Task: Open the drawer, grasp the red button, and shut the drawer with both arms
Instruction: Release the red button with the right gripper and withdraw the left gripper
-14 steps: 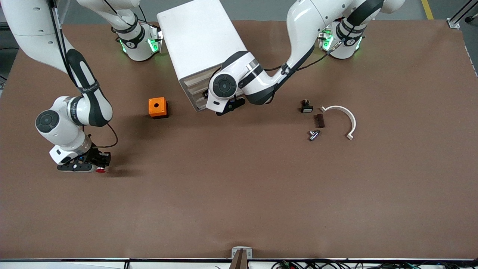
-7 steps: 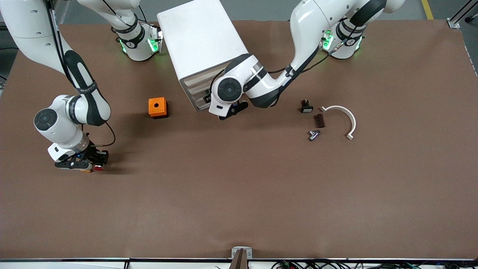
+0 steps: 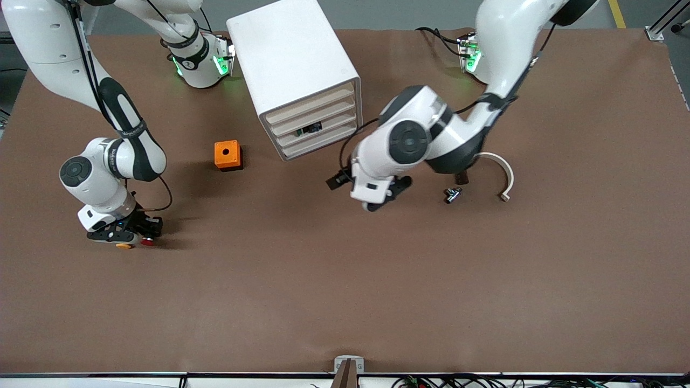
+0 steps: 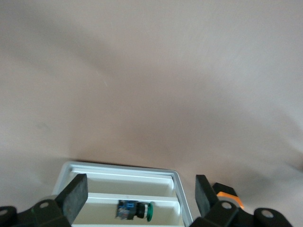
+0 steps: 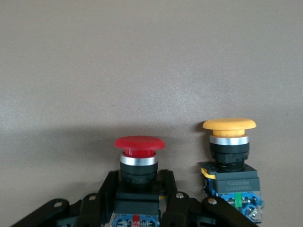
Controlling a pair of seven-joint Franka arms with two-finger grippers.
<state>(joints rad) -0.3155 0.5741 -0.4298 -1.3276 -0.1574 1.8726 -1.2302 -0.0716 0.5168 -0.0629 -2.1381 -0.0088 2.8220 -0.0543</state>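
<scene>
The red-capped button [image 5: 139, 144] lies on its side near the right arm's end, and it also shows in the front view [image 3: 146, 242]. My right gripper [image 5: 137, 203] is shut on its dark body, low at the table [image 3: 141, 238]. The white cabinet [image 3: 294, 59] stands at the back, and its four drawers [image 3: 315, 125] look pushed in. My left gripper [image 3: 372, 200] hangs open and empty over bare table, apart from the cabinet front. In the left wrist view its fingers [image 4: 75, 194] frame the distant cabinet [image 4: 177, 189].
A yellow-capped button [image 5: 229, 125] lies right beside the red one [image 3: 124, 246]. A green-capped button [image 4: 137, 210] lies in one drawer. An orange cube [image 3: 227, 154] sits near the cabinet. A white curved piece [image 3: 501, 172] and a metal fitting [image 3: 453, 194] lie toward the left arm's end.
My left arm has swung away from the cabinet front toward the left arm's end, uncovering the drawers. My right gripper shifted slightly with the red button, and the yellow button now shows beside it.
</scene>
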